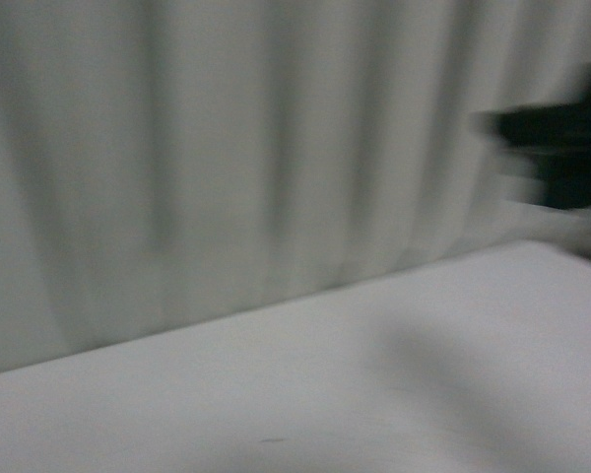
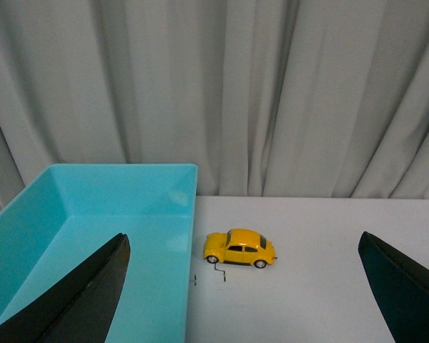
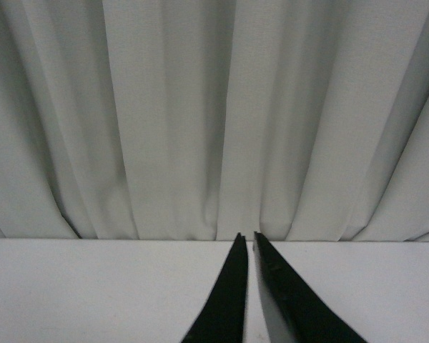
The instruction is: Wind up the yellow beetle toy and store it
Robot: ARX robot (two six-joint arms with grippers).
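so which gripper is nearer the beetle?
Left, most likely. The beetle sits on the table ahead of the open left gripper, beside the bin. The right gripper faces only curtain and table.

No writing, label, brand, number or sign can be read in any view. The yellow beetle toy [image 2: 239,248] appears too small to show any marking, and the front view is blurred throughout.
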